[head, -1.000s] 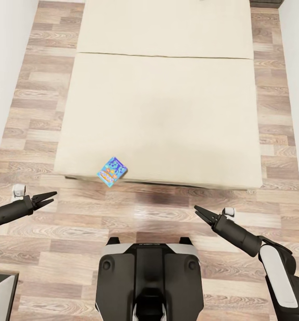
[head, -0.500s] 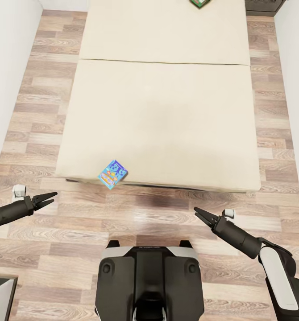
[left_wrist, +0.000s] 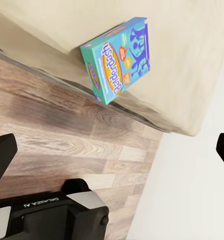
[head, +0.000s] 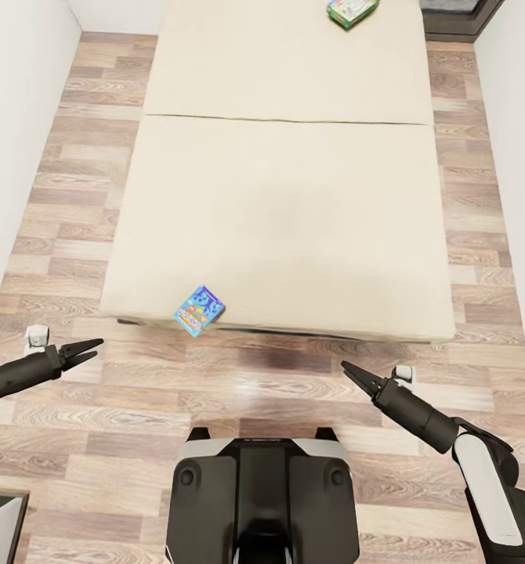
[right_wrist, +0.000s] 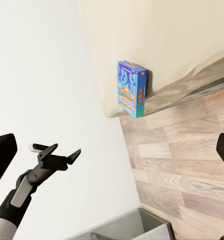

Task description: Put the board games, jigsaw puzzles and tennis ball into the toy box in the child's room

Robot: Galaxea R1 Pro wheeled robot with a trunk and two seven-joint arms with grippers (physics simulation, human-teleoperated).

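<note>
Since the blue board game [head: 199, 310] overhangs the bed [head: 286, 211] edge just ahead of my left gripper [head: 88, 349], a clumsy nudge could tip it onto the floor. Both it and my right gripper [head: 355, 376] hang empty, fingers wide open, so I'd approach squarely.

Cream bed [head: 286, 196], two game boxes [head: 199, 310]

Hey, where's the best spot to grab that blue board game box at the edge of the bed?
Probably the overhanging corner of the blue cartoon-covered game box, approached from the floor side. It lies flat past the cream mattress edge, so jaws could close across its thin faces there.
</note>
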